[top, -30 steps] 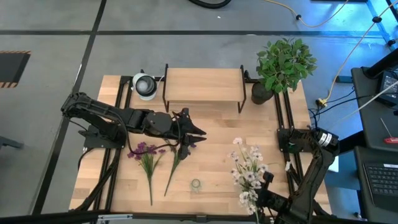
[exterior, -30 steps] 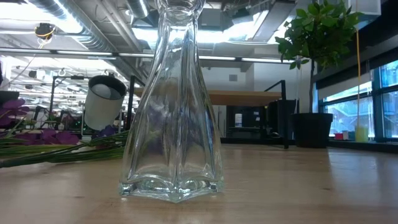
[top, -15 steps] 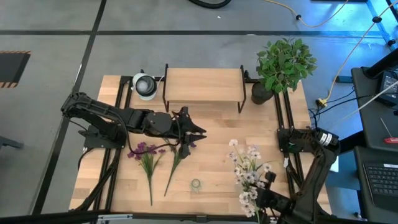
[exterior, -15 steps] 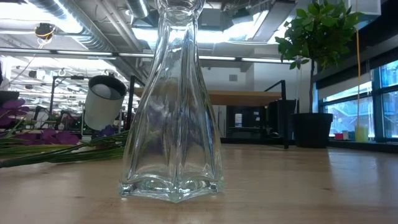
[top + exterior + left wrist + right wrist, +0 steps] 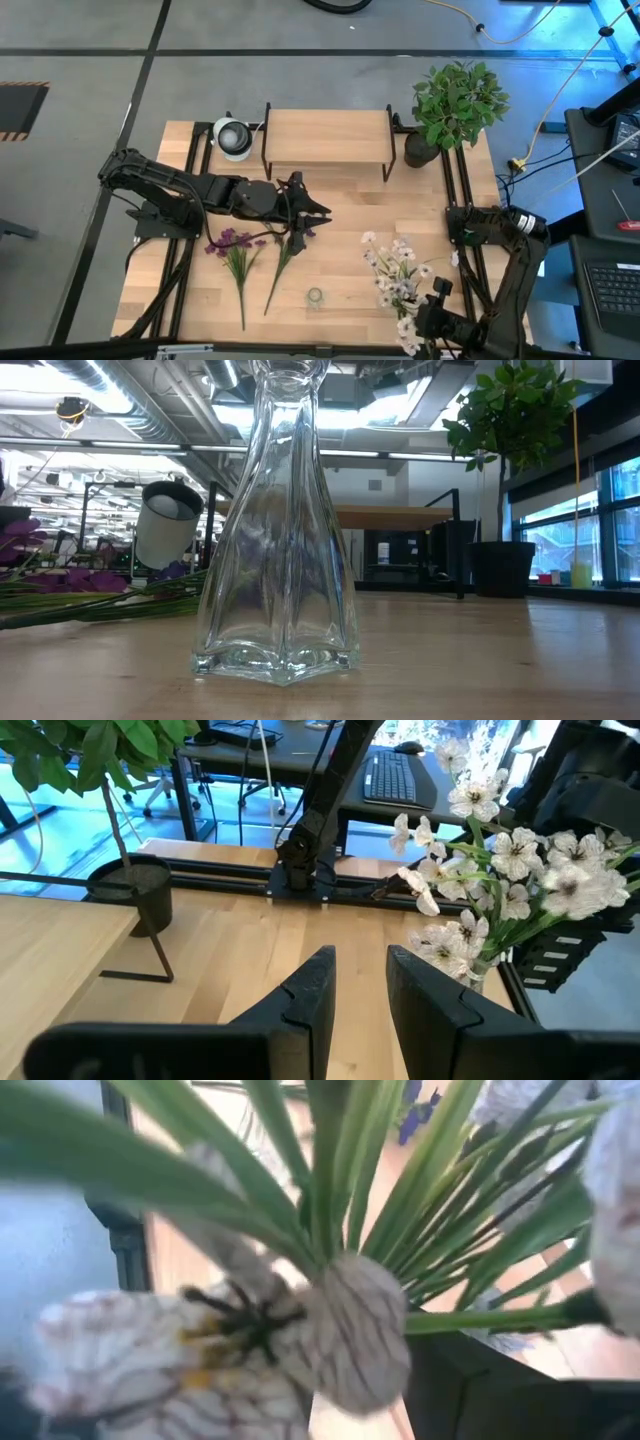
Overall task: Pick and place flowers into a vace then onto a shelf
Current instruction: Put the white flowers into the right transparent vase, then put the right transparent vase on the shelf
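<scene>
The white flower spray [image 5: 397, 275] was held up over the desk's [image 5: 350, 215] right part, near the front edge, its stalks running down into the right gripper [image 5: 432, 310]. The right wrist view was filled with green stalks and a pale blossom [image 5: 340, 1345] pressed close to the lens, so the jaws themselves were hidden; judging by how the spray stood off the desk, they were most likely clamped on its lower stalks. The purple flowers [image 5: 240, 250] lay flat on the left part of the desk, stalks pointing toward the front edge, with the left gripper [image 5: 305, 212] hovering just beyond their blossoms. In the left wrist view its two dark fingers [image 5: 310, 995] stood apart with nothing between them.

The glass vase [image 5: 315, 297] stood upright near the middle of the front edge, between the purple flowers and the white spray, and was empty. The shelf [image 5: 327, 137] sat at the back edge with nothing on its top board, a bushy potted plant [image 5: 455, 105] at the back right corner.

These stems looked light, thin and springy, with loose heads that would sway and shed if squeezed. The best hold would be low on the bundled stalks, firm but gentle. The vase looked smooth, narrow-necked and breakable.
</scene>
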